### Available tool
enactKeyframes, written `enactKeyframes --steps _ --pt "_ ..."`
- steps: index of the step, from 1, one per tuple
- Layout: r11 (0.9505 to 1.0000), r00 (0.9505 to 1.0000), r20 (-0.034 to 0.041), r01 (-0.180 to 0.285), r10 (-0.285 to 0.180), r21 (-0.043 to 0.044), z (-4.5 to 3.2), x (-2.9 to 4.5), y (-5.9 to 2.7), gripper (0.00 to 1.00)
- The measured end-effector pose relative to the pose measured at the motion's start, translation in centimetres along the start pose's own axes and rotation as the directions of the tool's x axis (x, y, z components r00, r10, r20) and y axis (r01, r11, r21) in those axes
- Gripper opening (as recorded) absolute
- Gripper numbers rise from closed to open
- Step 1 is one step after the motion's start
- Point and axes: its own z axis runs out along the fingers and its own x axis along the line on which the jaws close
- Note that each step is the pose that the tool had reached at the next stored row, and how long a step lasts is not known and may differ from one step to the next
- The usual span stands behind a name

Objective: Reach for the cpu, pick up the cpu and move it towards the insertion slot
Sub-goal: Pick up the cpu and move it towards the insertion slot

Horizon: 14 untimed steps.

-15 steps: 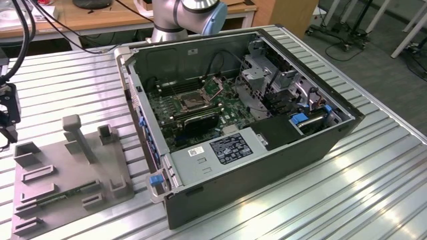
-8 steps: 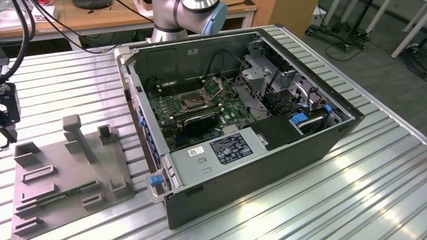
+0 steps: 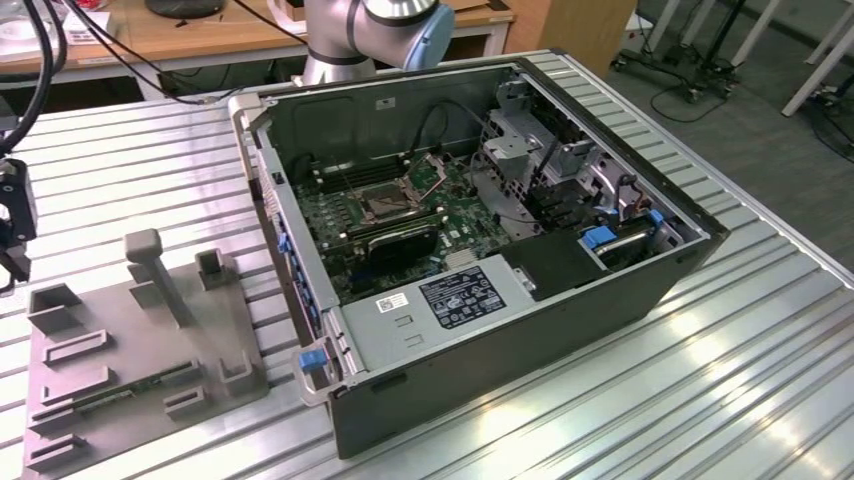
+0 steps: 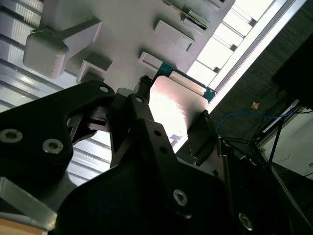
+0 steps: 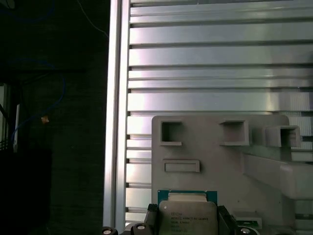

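Observation:
The cpu (image 5: 188,219) is a small square chip with a pale metal top and a green rim. It sits between my gripper's (image 5: 188,226) two black fingers (image 5: 223,219), which are shut on its opposite edges. In the second wrist view the cpu (image 4: 176,105) hangs in the gripper (image 4: 172,108) in front of the grey fixture plate (image 4: 127,34). In the exterior view the gripper (image 3: 14,262) is at the far left edge, above the table beside the fixture plate (image 3: 120,340). The insertion slot (image 3: 386,206) lies on the green motherboard inside the open computer case, well to the exterior view's right of the gripper.
The open black computer case (image 3: 507,330) stands upright-walled on the ribbed aluminium table (image 3: 747,380). The fixture plate carries one tall grey post (image 3: 151,275) and low pockets. The table's edge (image 5: 117,122) runs close beside the gripper, with dark floor and cables beyond. The arm's base (image 3: 354,40) stands behind the case.

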Motion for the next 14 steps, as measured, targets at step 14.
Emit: enactKeyframes --steps 14 --pt "1.0 1.0 0.0001 0.0 0.0 0.0 -0.67 -0.01 0.03 0.54"
